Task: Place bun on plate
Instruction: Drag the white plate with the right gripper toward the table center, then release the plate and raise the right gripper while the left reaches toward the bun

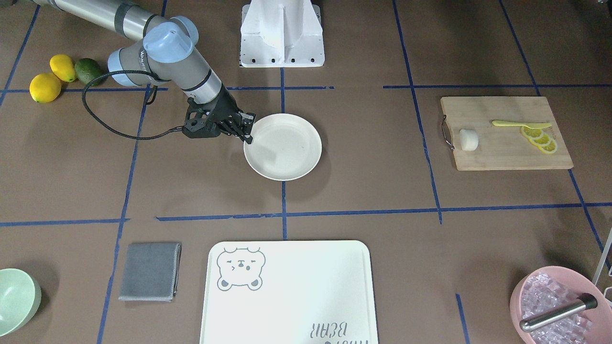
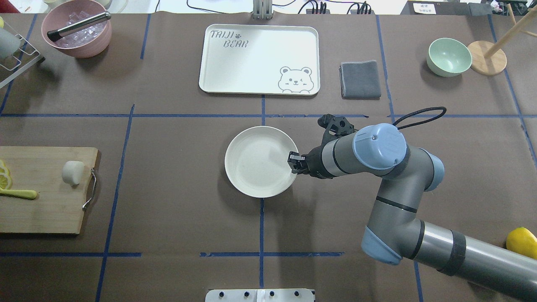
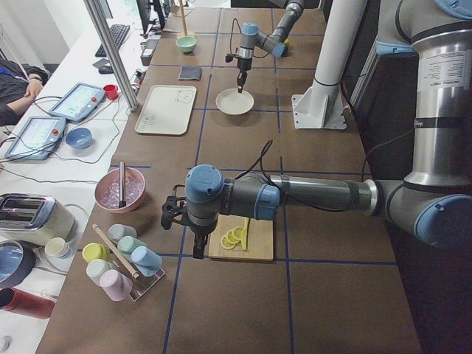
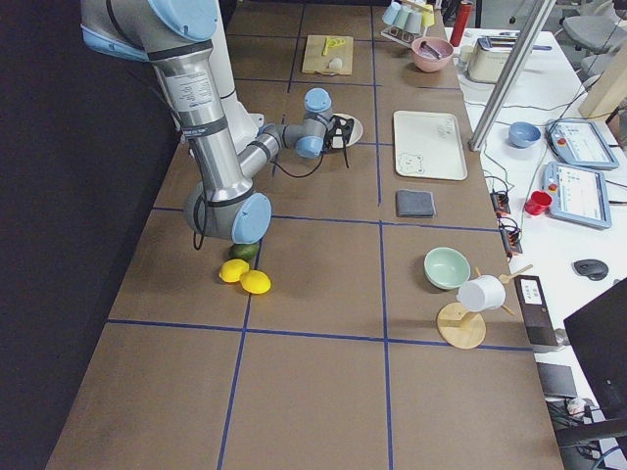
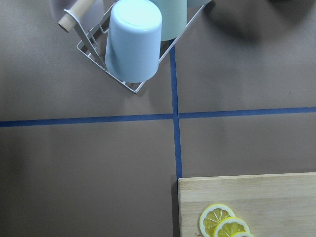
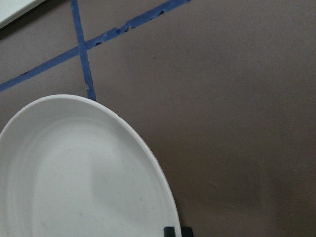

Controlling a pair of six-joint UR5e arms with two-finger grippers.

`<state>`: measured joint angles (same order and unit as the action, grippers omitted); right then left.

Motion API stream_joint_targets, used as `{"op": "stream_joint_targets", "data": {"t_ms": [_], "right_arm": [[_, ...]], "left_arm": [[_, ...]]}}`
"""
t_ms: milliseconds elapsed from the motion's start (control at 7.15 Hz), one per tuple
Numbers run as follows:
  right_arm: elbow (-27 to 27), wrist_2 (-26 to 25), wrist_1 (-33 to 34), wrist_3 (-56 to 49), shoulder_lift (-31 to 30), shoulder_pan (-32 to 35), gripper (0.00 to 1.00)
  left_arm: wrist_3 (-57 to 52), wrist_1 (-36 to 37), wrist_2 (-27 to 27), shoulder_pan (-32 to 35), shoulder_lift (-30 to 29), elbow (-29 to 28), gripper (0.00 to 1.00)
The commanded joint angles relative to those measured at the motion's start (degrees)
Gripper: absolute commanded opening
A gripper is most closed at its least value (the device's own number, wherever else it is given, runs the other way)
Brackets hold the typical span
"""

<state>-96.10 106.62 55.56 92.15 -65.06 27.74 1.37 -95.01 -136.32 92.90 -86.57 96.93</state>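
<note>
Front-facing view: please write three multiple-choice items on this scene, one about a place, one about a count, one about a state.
1. Where does the bun lie? A in the green bowl; B on the wooden cutting board; C on the bear tray.
2. How many whole yellow lemons are there? A two; B four; C none.
3. The plate is: A empty; B upside down; C broken.
Key: 1 B, it rests on the board's handle end. 2 A, both lie by a green fruit. 3 A, no food lies in it.
</note>
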Motion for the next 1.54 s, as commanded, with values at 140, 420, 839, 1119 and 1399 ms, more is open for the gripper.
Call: {"op": "stream_joint_targets", "data": {"t_ms": [140, 420, 839, 1119, 1399], "right_arm": [[0.6, 0.0, 1.3, -0.1, 0.3, -0.6, 0.23], [0.1, -0.1, 1.3, -0.1, 0.3, -0.5, 0.99], [-3.6, 1.3, 3.3, -0.6, 0.4, 2.8, 1.00], [-7.6, 1.9, 11.1, -3.4, 0.5, 5.4, 1.00], [-10.1, 3.2, 20.1, -13.3, 0.5, 9.6, 1.00]], "left_arm": [[0.0, 0.0, 0.0, 0.0, -0.1, -0.1, 1.00], [-0.2, -0.1, 0.0, -0.3, -0.2, 0.0, 1.00], [6.7, 0.0, -0.2, -4.3, -2.2, 0.5, 1.00], [18.5, -4.8, 0.0, -9.3, -1.9, 5.1, 1.00], [23.2, -7.2, 1.2, -15.2, -0.4, 9.8, 1.00]]}}
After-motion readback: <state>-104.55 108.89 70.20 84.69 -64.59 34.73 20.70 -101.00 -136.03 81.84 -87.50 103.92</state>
